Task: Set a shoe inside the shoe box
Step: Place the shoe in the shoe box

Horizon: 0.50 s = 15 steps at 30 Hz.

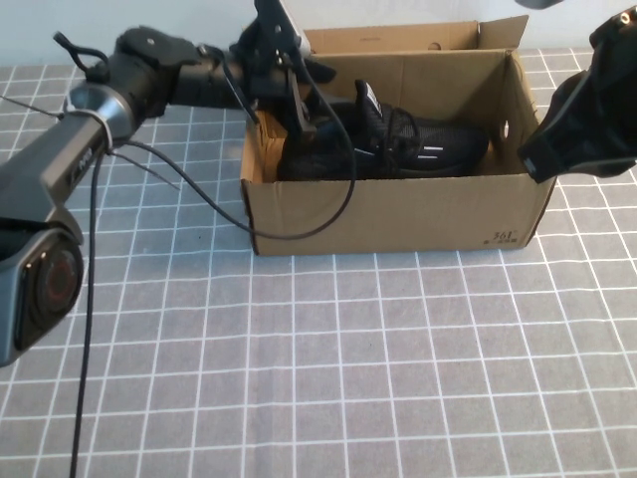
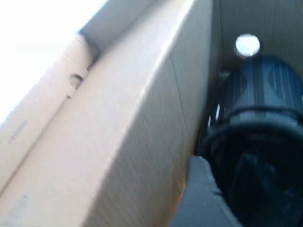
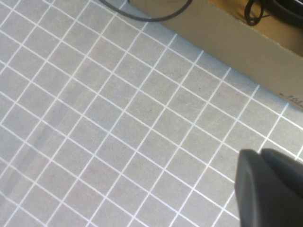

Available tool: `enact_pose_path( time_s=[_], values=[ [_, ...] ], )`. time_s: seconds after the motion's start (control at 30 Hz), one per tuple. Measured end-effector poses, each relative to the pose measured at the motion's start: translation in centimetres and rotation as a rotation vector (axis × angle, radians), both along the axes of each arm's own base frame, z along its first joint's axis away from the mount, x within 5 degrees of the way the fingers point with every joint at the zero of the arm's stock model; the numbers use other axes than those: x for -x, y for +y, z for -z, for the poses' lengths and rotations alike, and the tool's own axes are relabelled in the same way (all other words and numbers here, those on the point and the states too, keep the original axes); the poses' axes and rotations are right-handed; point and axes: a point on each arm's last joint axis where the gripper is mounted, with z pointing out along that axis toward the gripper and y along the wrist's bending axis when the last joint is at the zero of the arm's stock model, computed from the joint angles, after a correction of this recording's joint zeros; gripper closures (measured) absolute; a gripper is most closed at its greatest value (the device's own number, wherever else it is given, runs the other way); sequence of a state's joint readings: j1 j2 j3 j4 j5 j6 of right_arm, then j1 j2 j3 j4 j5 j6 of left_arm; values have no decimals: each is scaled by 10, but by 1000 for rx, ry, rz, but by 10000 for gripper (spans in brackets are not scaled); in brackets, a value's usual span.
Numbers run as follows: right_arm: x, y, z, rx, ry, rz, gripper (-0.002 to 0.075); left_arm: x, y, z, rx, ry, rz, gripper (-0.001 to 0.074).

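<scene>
1. One shoe (image 1: 398, 144), a black knit sneaker, is already lying inside the shoe box (image 1: 398, 214), sole down, toe toward the end with the small dark print, heel at the opposite end.
2. Handling-wise I'd guess it's light and squishy: the knit upper will cave under a pinch, while the ridged sole and heel collar look stiffer. If I had to regrab it, I'd take the heel collar or the tongue, not the laces.
3. My left gripper (image 1: 299, 110) is down inside the shoe box at the heel end, right on the shoe's heel. Whether its fingers are spread or pinching the collar, I honestly can't tell. The left wrist view just shows a cardboard wall and the shoe's dark upper (image 2: 258, 137) up close.
4. My right gripper (image 1: 587, 124) hangs outside the shoe box, just off the printed end, above the gridded table mat (image 1: 328, 378). It's holding nothing that I can see, and its state isn't visible.
5. The left arm's cable (image 1: 328, 214) drapes over the box's front wall, so a pull-out could snag it.
</scene>
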State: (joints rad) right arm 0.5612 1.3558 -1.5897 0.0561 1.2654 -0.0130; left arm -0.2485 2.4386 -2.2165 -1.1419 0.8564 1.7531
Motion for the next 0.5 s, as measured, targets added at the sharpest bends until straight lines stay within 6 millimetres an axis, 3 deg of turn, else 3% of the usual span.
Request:
enact_pose_path(
  time_s=[0.13,0.33,0.5],
  values=[
    [0,0,0,0,0,0,742,7,3,-29,47,57,-55,409],
    [7,-6,-7,5,-37,-1,742,29,15,-93,30,104,-165,678],
    [23,-18,-22,-19,-97,12,742,59,27,-149,39,155,-247,728]
  ],
)
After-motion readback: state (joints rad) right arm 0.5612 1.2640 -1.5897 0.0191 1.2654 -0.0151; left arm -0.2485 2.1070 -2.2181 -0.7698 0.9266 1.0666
